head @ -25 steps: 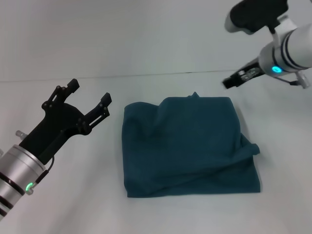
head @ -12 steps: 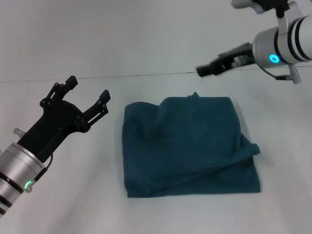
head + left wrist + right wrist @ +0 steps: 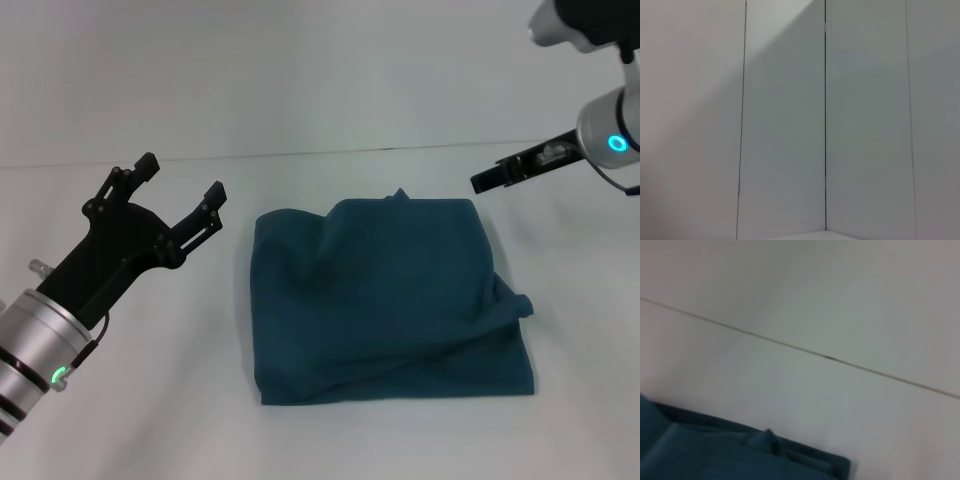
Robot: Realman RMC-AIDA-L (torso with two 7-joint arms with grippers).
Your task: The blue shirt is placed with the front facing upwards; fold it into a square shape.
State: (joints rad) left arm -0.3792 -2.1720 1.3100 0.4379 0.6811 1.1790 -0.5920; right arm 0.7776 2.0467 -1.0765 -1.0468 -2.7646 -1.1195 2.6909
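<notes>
The blue shirt (image 3: 385, 300) lies folded into a rough square on the white table (image 3: 140, 420), near the middle of the head view. Its surface is rumpled, with diagonal creases running across it, and a small peak of cloth sticks up at the far edge. On the robot's right side a loose fold juts out past the otherwise straight edge. No lettering shows on the upper face.

The left gripper (image 3: 180, 195) hangs above the table to the left of the shirt, well apart from it, with its 2 black fingers (image 3: 148, 166) spread wide and nothing between them. The left wrist view shows only pale wall panels with thin dark seams.

The right gripper (image 3: 482, 182) is raised beyond the shirt's far right corner, clear of the cloth, pointing toward the robot's left. It appears as a slim dark bar seen edge-on, so I cannot tell how its jaws stand. The right wrist view catches the shirt's far edge (image 3: 715, 455) with its small peak, and a dark seam across the pale surface beyond it.
</notes>
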